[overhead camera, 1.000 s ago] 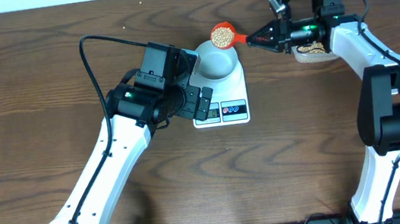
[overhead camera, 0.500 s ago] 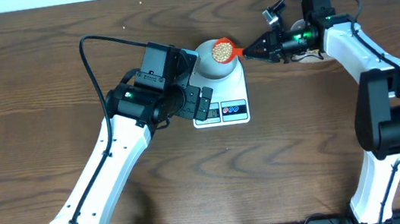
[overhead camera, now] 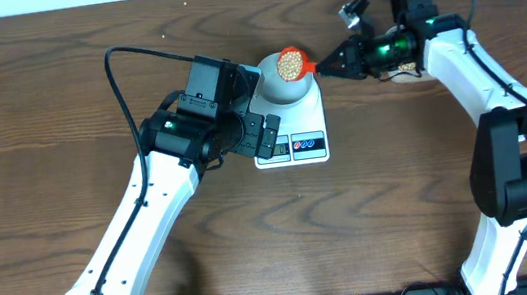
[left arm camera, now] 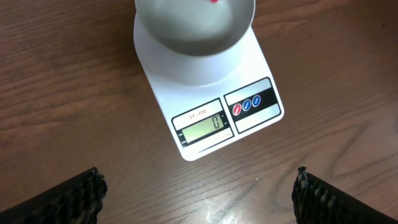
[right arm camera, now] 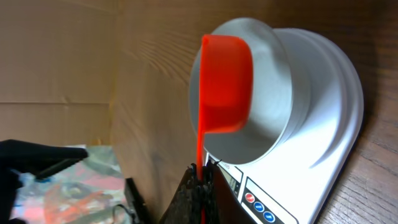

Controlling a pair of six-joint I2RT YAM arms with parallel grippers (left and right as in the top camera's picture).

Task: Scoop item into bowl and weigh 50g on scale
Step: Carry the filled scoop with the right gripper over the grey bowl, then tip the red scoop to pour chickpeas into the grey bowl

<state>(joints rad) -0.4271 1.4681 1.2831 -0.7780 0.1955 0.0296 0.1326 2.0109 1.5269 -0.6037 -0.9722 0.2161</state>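
The white scale (overhead camera: 294, 132) stands at the table's middle with the pale bowl (overhead camera: 279, 89) on it. The bowl's inside (left arm camera: 193, 25) looks empty and the display (left arm camera: 200, 128) reads 0. My right gripper (overhead camera: 327, 64) is shut on the handle of an orange scoop (overhead camera: 290, 63) full of beige beans, held over the bowl's right rim. In the right wrist view the scoop (right arm camera: 225, 84) hangs above the bowl (right arm camera: 273, 93). My left gripper (left arm camera: 199, 193) is open and empty, just in front of the scale's left side.
A clear tub (overhead camera: 405, 68) holding beans sits at the back right, mostly hidden under my right arm. My left arm (overhead camera: 195, 126) lies close against the scale's left edge.
My right gripper moved the full scoop a little, from the bowl's back right edge to above the bowl's right rim. The left arm has not moved.
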